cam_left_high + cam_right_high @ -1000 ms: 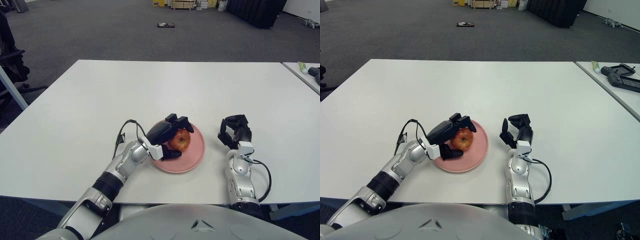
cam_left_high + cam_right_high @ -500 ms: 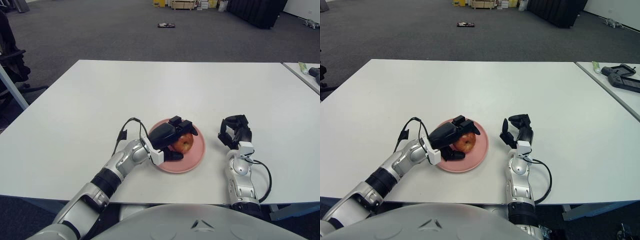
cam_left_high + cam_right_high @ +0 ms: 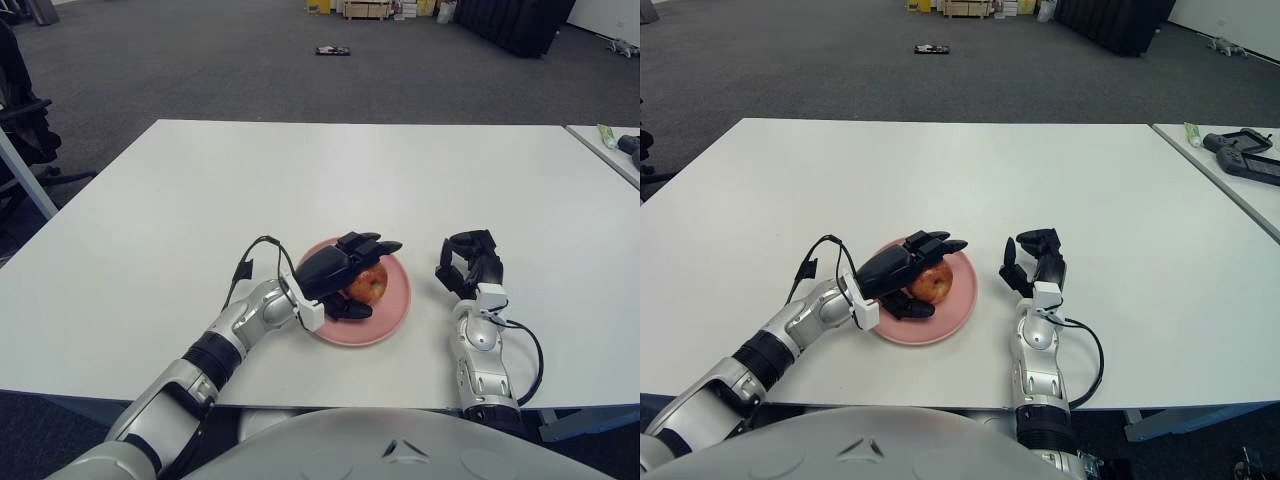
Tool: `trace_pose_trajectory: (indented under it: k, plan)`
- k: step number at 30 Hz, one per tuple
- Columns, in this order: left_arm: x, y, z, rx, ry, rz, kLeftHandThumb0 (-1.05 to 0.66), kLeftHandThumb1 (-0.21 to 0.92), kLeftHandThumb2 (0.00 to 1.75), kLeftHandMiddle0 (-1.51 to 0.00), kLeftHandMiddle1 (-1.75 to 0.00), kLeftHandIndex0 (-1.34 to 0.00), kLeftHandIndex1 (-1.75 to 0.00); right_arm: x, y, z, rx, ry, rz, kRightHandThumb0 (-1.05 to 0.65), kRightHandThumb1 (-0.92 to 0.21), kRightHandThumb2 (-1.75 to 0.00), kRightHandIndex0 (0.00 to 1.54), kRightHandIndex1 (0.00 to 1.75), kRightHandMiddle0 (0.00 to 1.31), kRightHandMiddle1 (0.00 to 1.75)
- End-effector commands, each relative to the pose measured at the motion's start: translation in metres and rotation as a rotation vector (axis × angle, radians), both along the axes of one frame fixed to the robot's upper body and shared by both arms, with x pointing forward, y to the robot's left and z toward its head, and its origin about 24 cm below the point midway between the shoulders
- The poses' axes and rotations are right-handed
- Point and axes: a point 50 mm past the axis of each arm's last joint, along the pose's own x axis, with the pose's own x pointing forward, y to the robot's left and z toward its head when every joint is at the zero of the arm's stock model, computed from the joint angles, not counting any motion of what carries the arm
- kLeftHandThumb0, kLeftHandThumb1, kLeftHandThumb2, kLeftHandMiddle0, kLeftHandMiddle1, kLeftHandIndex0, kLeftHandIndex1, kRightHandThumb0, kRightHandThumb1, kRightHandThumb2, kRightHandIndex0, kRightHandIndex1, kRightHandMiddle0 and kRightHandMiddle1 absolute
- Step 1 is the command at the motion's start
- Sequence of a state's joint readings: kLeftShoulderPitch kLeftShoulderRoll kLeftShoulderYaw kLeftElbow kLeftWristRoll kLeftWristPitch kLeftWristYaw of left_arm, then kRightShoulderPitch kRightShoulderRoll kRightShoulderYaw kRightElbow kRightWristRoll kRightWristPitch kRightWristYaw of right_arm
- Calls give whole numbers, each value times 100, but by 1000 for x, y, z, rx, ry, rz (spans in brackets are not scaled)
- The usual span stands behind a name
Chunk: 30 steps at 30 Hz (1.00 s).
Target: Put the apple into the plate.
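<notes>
A red-and-yellow apple [image 3: 369,284] rests on the pink plate [image 3: 392,318] near the table's front edge. My left hand [image 3: 345,270] is over the plate, around the apple's left side. Its upper fingers are stretched out flat above the apple and the thumb lies low beside it, so the hand is open. The apple's left half is hidden by the hand. My right hand [image 3: 470,262] is parked above the table just right of the plate, fingers curled, holding nothing.
The white table [image 3: 330,180] stretches wide to the left and back. A second table [image 3: 1230,150] at the right edge carries a dark device and a small tube. Grey carpet lies beyond.
My left hand's fingers have spread out from around the apple. The right hand has not moved.
</notes>
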State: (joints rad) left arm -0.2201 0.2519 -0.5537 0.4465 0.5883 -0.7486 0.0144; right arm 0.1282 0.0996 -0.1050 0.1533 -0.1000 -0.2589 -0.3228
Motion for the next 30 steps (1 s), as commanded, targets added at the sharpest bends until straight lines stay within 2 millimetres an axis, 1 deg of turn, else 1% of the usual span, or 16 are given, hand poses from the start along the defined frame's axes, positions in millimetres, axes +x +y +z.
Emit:
trace_pose_trajectory:
  k: [1,6,10,13,16,18,21,25,28,30]
  plan:
    - [-6,5,-13,19,72,6,-96,92,97,0,0,0,0,2,1,3,4,-7,5,-38,-69,-85,58,126,33,175]
    - [-6,6,-12,-4,73,9,-98,92,98,0,0,0,0,3,1,3,2,-5,8,-38,-70,-84,57,126,33,175]
    - [-6,6,-5,-34,73,-6,-100,92,100,0,0,0,0,3,0,3,6,-10,9,-38,-70,-84,58,126,33,175]
    - [-6,7,-4,-43,94,-10,-101,92,101,0,0,0,0,3,0,3,5,-14,11,-38,-69,-84,59,126,33,175]
    - [-5,9,-2,-56,105,-11,-102,92,103,0,0,0,0,4,-1,3,2,-16,14,-38,-67,-88,61,127,35,175]
    - [-5,12,-1,-66,108,-4,-101,92,103,0,0,0,0,4,-1,3,-4,-16,18,-38,-66,-89,62,127,35,175]
    - [-5,20,6,-98,109,17,-99,92,102,0,0,0,0,4,-1,3,-16,-17,23,-39,-65,-90,62,128,36,175]
    - [-6,26,13,-160,125,55,-96,92,101,0,0,0,0,4,-1,2,-24,-11,21,-39,-64,-92,63,129,37,175]
    - [-6,27,14,-190,145,82,-95,92,101,0,0,0,0,4,-1,1,-24,-10,19,-39,-63,-93,63,129,37,175]
    - [-4,36,10,-223,181,141,-94,92,102,0,0,0,0,4,-1,1,-22,-12,18,-39,-63,-93,63,129,37,175]
